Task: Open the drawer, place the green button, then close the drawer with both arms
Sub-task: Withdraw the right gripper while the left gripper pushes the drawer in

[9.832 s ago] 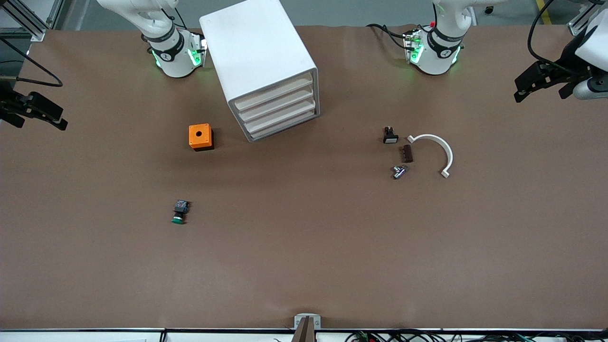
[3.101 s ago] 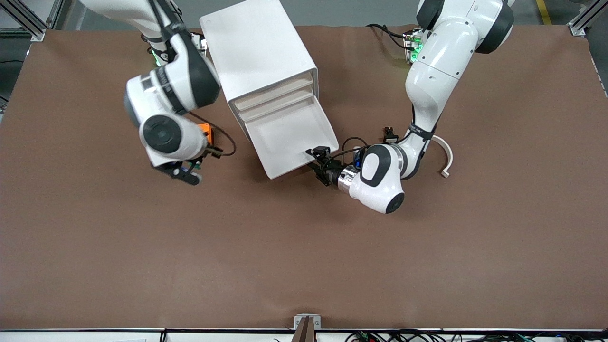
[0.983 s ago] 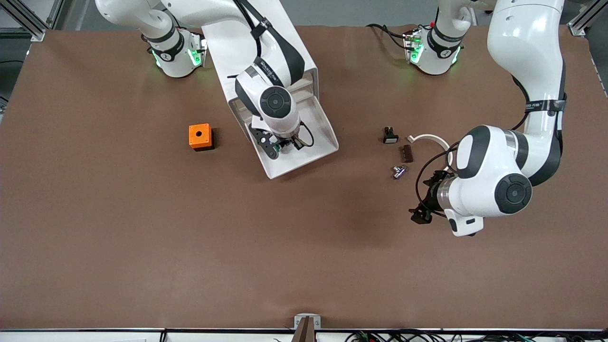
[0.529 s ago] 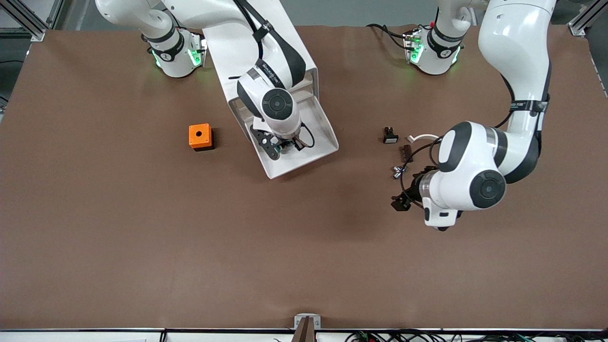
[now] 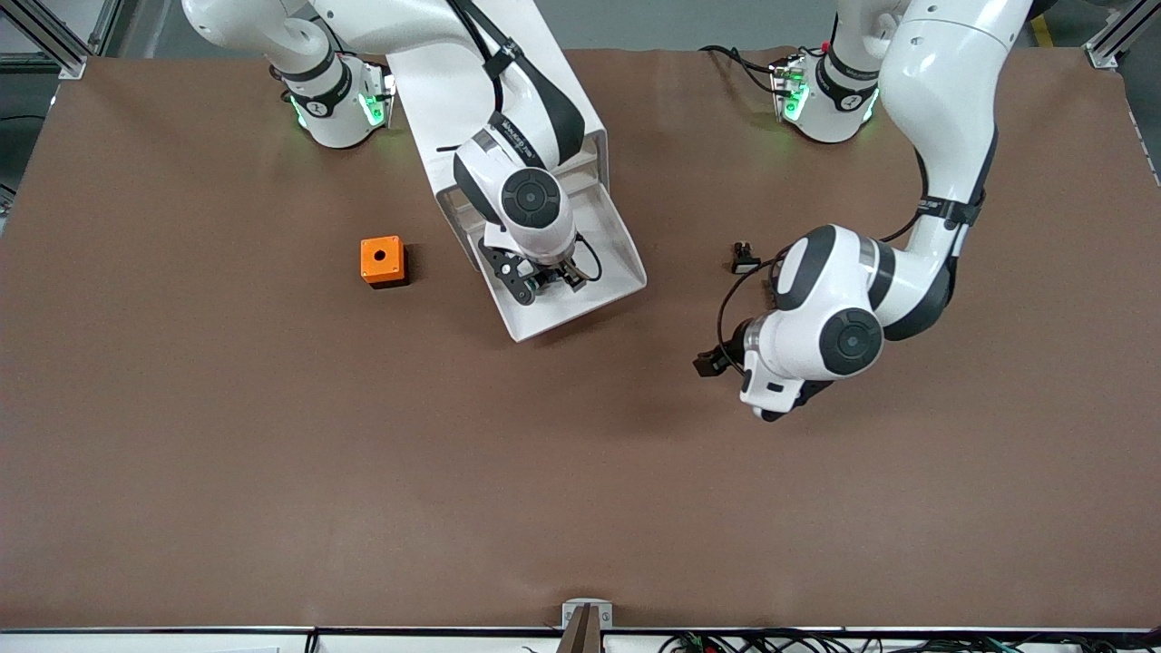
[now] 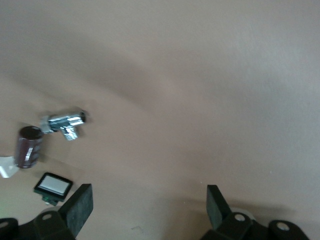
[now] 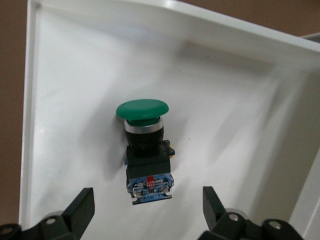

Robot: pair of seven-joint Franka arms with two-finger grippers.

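Note:
The white cabinet [image 5: 435, 136] has its lowest drawer [image 5: 606, 238] pulled out. The button [image 7: 145, 150], with a black body and a green cap, lies on its side on the drawer's floor [image 7: 75, 100]. My right gripper [image 5: 540, 277] hangs just above it, open and empty, with one finger [image 7: 82, 207] on each side of the button's body [image 7: 147, 210]. In the front view that gripper hides most of the button. My left gripper [image 5: 712, 362] is open and empty [image 6: 148, 210] over bare table, between the drawer and the small parts.
An orange box with a hole [image 5: 382, 261] stands beside the cabinet toward the right arm's end. A black button with a white cap [image 5: 746, 261] [image 6: 52, 185], a brown cylinder [image 6: 27, 146] and a small metal part [image 6: 62, 122] lie toward the left arm's end.
My left arm has swung across the table toward the drawer, past the small parts. My right gripper has moved over the open drawer, with the button lying in it.

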